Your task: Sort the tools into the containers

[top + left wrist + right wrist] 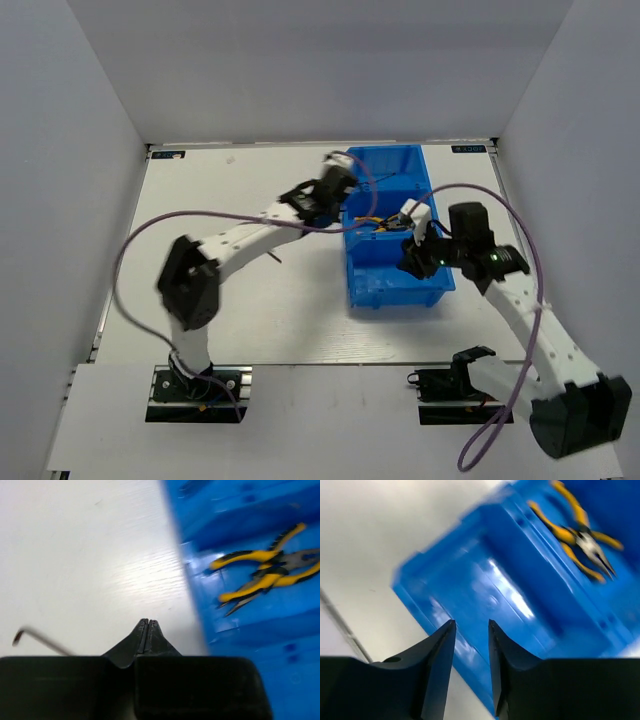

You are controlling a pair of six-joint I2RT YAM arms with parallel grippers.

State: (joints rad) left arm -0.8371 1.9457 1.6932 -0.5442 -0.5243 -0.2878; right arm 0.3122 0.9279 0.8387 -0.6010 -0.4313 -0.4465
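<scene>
White table [260, 320], grey walls [70, 130], blue bin [392, 291]

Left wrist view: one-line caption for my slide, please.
Left gripper, fingers shut, beside the blue bin holding two pliers; one hex key lies on the table.

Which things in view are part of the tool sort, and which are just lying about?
Part of the job:
- bright blue three-compartment plastic bin
- two yellow-and-black-handled pliers, already in its middle compartment
- dark L-shaped hex key, still out on the white table

Just there:
- purple robot cables
</scene>
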